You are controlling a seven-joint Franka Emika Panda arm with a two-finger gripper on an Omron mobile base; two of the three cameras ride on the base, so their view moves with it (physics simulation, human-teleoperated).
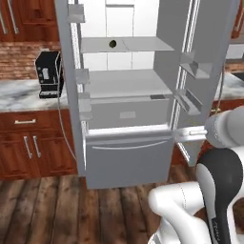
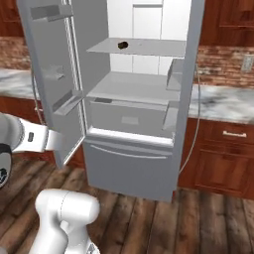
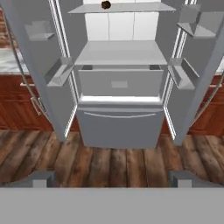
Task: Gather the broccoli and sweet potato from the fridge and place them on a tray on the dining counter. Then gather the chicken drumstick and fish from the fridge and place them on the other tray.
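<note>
Fridge [image 3: 118, 74] stands open, one small dark item [image 3: 105, 5] on the top shelf at frame top, unidentifiable. Gripper [image 3: 112, 178] jaws wide, empty. Rise toward that shelf, centring the item between the fingers.

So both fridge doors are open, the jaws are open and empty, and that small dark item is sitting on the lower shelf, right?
Not quite. The small dark item sits on the upper shelf, not the lower one, as the left base view shows. The rest holds: both fridge doors are open, and the jaws are open and empty.
</note>
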